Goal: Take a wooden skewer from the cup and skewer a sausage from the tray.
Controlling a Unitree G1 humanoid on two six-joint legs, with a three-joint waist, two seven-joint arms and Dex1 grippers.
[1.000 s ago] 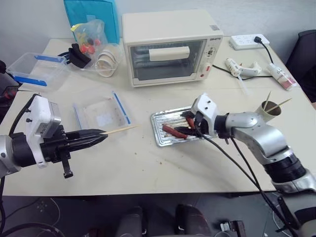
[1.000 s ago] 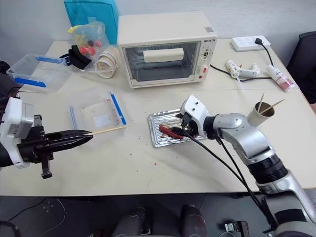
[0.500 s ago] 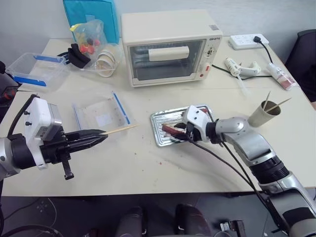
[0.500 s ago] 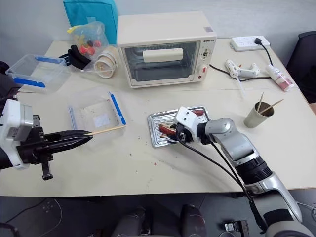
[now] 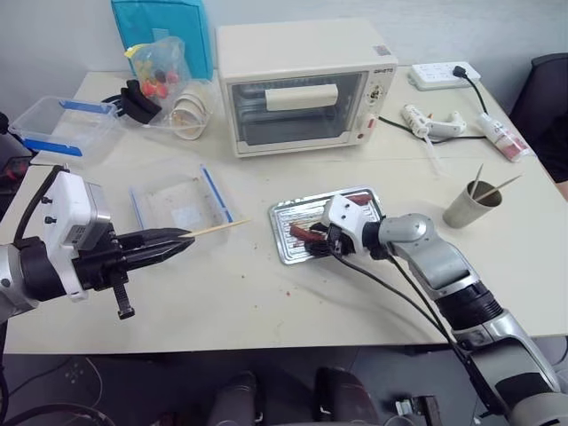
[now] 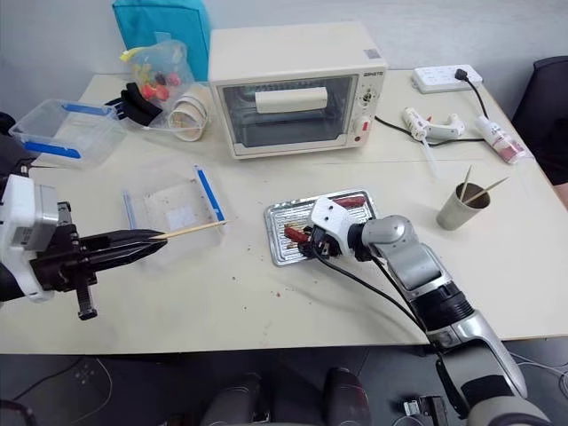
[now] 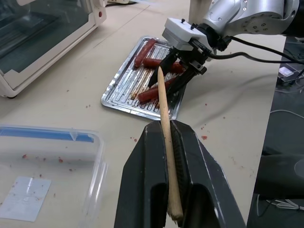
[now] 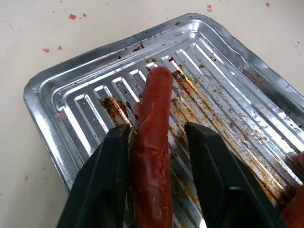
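Observation:
My left gripper (image 5: pixel 182 240) is shut on a wooden skewer (image 5: pixel 217 230) and holds it level above the table, its tip toward the tray (image 5: pixel 286 251). The same skewer (image 7: pixel 164 118) runs between that gripper's fingers in the left wrist view. My right gripper (image 5: pixel 315 238) is down in the shiny metal tray (image 8: pixel 71 104), open, its two fingers (image 8: pixel 114 156) on either side of a reddish-brown sausage (image 8: pixel 156 95). One finger touches the sausage and a small gap shows at the other. Another sausage (image 5: pixel 359 200) lies at the tray's back. The paper cup (image 5: pixel 466 206), with more skewers in it, stands far right.
A cream toaster oven (image 5: pixel 302 84) stands behind the tray. A clear lid (image 5: pixel 177 200) lies between my grippers, and a blue-clipped clear box (image 5: pixel 67 124) sits far left. White bowls (image 5: pixel 191 111), a glue gun (image 5: pixel 435 120) and a power strip (image 5: pixel 439 75) line the back.
My right gripper has sunk lower into the tray and slid a little left, its fingers narrowing around the sausage. The left gripper and its skewer have stayed put.

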